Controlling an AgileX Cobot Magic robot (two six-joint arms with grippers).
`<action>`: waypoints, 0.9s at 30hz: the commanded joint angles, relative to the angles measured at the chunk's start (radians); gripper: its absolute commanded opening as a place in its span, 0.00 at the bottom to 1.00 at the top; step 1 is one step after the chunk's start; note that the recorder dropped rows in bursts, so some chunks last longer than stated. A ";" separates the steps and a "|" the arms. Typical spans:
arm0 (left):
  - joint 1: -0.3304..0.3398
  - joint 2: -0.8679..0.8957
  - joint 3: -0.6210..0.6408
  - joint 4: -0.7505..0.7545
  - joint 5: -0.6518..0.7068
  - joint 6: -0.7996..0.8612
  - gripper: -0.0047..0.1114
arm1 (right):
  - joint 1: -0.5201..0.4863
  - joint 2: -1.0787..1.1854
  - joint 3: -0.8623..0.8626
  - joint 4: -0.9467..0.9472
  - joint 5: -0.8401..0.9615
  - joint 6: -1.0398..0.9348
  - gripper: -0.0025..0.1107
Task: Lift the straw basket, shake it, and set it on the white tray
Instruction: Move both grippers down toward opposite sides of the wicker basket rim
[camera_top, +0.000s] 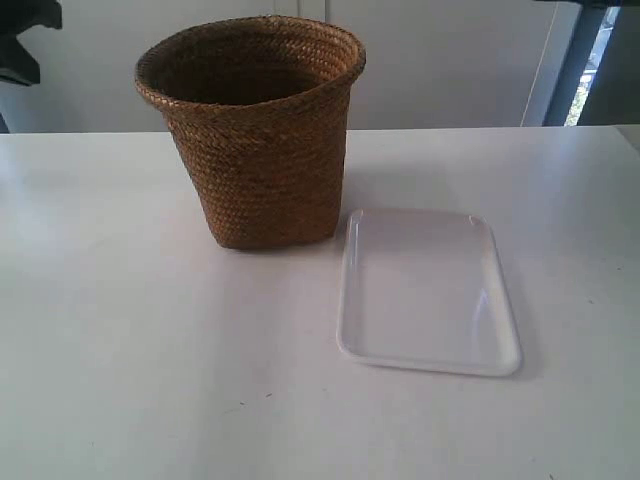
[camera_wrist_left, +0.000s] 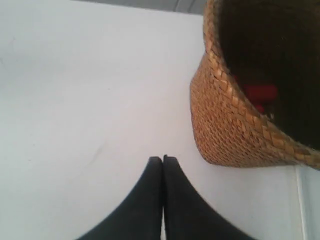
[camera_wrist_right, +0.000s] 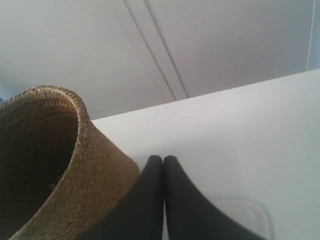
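- The straw basket (camera_top: 255, 140) is shown upright on the counter (camera_top: 120, 350), just beside the white tray (camera_top: 425, 290) and not on it.
- The left claw (camera_wrist_left: 162, 159) is seen pressed together, empty, near the basket's wall.
- The right claw (camera_wrist_right: 163, 159) is likewise pressed together, empty, beside the basket.

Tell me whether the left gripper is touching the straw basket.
Apart. The left wrist view shows a strip of bare white table between the closed left gripper and the straw basket.
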 joint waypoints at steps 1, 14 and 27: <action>0.002 0.095 -0.149 -0.107 0.125 0.068 0.04 | 0.005 0.097 -0.163 0.095 0.156 -0.147 0.02; 0.002 0.302 -0.441 -0.127 0.186 0.058 0.04 | 0.005 0.346 -0.492 0.099 0.251 -0.163 0.02; -0.001 0.366 -0.441 -0.177 0.035 0.137 0.04 | 0.000 0.453 -0.493 0.101 0.191 -0.113 0.08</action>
